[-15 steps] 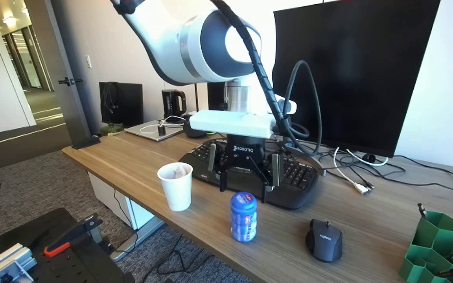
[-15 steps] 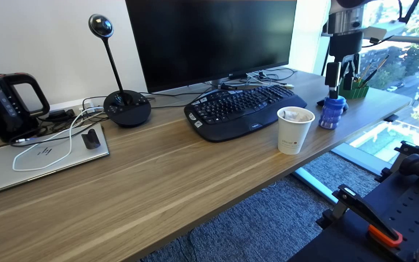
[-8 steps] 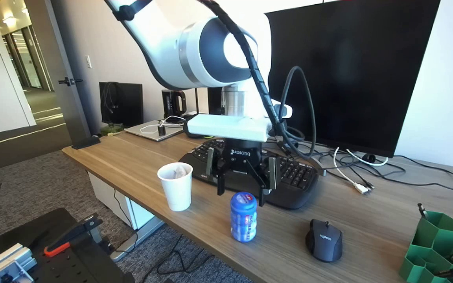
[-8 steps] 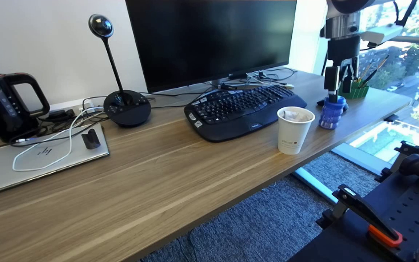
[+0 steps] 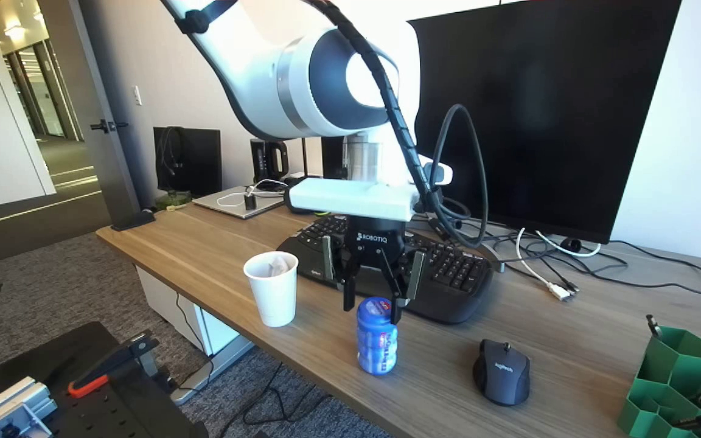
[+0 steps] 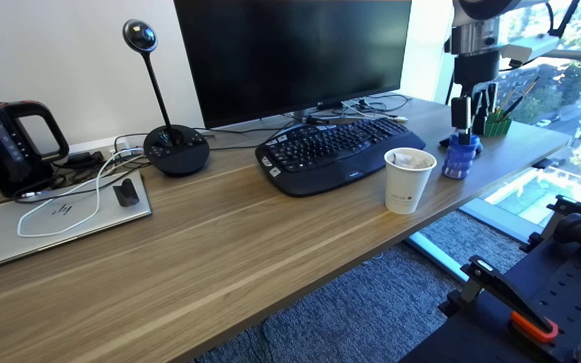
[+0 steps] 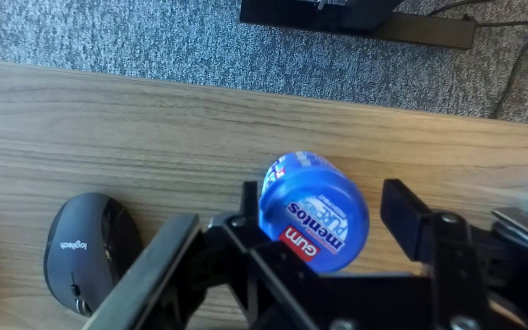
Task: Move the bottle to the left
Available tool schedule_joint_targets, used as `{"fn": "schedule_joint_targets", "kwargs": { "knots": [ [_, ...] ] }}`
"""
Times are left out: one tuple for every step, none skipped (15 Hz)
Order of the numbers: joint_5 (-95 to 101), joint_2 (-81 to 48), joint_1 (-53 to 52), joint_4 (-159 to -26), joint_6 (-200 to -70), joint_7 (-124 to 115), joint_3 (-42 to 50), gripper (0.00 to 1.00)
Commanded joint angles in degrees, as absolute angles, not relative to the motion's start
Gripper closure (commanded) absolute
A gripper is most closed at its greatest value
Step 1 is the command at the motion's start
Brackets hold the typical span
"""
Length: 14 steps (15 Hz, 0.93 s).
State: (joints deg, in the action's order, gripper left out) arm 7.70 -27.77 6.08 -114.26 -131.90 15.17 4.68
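The bottle [image 5: 378, 340] is a small blue gum bottle with a blue lid and a red-and-white label. It stands upright on the desk in both exterior views [image 6: 458, 162]. In the wrist view its lid [image 7: 321, 215] faces the camera. My gripper [image 5: 372, 309] is just above and behind the bottle, with its fingers partly spread. In the wrist view the gripper [image 7: 323, 206] has one finger close beside the lid on the left. A gap of bare wood shows between the lid and the right finger. Whether the left finger touches the bottle cannot be told.
A white paper cup [image 5: 274, 298] stands beside the bottle near the desk's front edge. A black keyboard [image 5: 454, 283] lies behind. A mouse [image 5: 502, 372] and a green pen holder [image 5: 661, 380] are on the other side. A monitor [image 6: 300, 60] stands at the back.
My gripper has come down slightly and shifted a little toward the cup side in an exterior view. Its fingers have moved closer together. The bottle has not moved.
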Motion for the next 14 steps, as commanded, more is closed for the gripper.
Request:
{"fn": "schedule_joint_targets", "kwargs": {
  "knots": [
    [7.87,-28.85,6.55,-112.47,-130.59,14.54,4.26,0.61],
    [7.82,-28.9,6.6,-112.38,-130.45,14.52,4.27,0.68],
    [7.8,-28.93,6.63,-112.25,-130.31,14.53,4.26,0.69],
    [7.75,-28.94,6.68,-112.19,-130.24,14.57,4.25,0.7],
    [7.73,-28.93,6.7,-112.03,-130.16,14.57,4.25,0.72],
    [7.7,-28.93,6.74,-111.91,-130.11,14.6,4.24,0.73],
    [7.71,-28.86,6.78,-111.72,-129.96,14.64,4.26,0.77],
    [7.96,-28.87,6.77,-111.71,-130.13,14.69,4.33,0.34],
    [7.99,-28.93,6.78,-111.8,-130.24,14.63,4.34,0.41],
    [7.97,-29.03,6.8,-111.77,-130.29,14.57,4.35,0.4],
    [7.94,-29.18,6.83,-111.67,-130.25,14.53,4.35,0.33],
    [7.91,-29.35,6.83,-111.56,-130.23,14.46,4.36,0.27],
    [7.85,-29.5,6.87,-111.41,-130.17,14.41,4.36,0.2],
    [7.78,-29.62,6.9,-111.31,-130.15,14.36,4.34,0.12]
  ]
}}
